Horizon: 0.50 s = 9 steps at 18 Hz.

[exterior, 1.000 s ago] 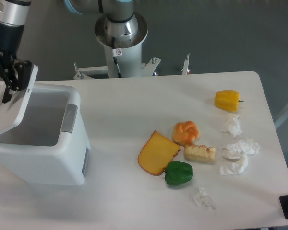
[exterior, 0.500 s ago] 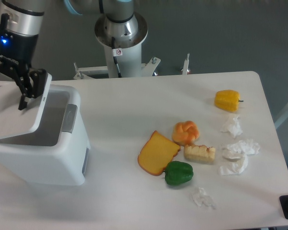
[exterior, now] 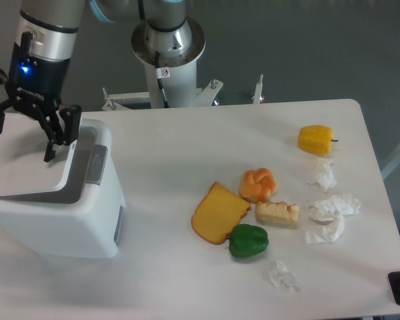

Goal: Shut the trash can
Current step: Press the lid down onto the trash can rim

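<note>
The white trash can [exterior: 60,230] stands at the table's left edge, with its grey front latch [exterior: 97,165] facing right. Its flat white lid [exterior: 23,167] is tilted low over the opening, and a thin dark gap still shows under its right edge. My gripper [exterior: 21,145] is above the lid, fingers spread wide and holding nothing. The right fingertip [exterior: 49,155] is at the lid's right part; I cannot tell whether it touches.
On the table's right half lie an orange slab [exterior: 219,212], a bread roll [exterior: 258,184], a green pepper [exterior: 248,241], a pale corn piece [exterior: 277,213], a yellow pepper [exterior: 315,139] and several crumpled tissues [exterior: 330,217]. The robot base [exterior: 168,53] stands behind.
My gripper has moved right and slightly down. The lid has swung down from steeply raised to nearly flat over the bin.
</note>
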Available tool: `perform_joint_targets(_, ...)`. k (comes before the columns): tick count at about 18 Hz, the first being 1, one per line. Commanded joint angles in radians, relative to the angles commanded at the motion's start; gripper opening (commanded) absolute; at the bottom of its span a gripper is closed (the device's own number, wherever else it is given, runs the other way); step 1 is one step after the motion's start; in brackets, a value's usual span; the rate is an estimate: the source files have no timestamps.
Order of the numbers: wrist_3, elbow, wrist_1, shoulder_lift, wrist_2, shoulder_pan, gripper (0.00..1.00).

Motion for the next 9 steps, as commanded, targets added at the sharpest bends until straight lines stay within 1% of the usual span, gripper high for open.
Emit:
perform_joint_targets(8, -0.008, -0.008, 0.0, 0.0, -0.006, 0.021, 1.0)
perform_joint_targets(9, -0.009, -0.018, 0.0, 0.002, -0.006, 0.025, 1.0)
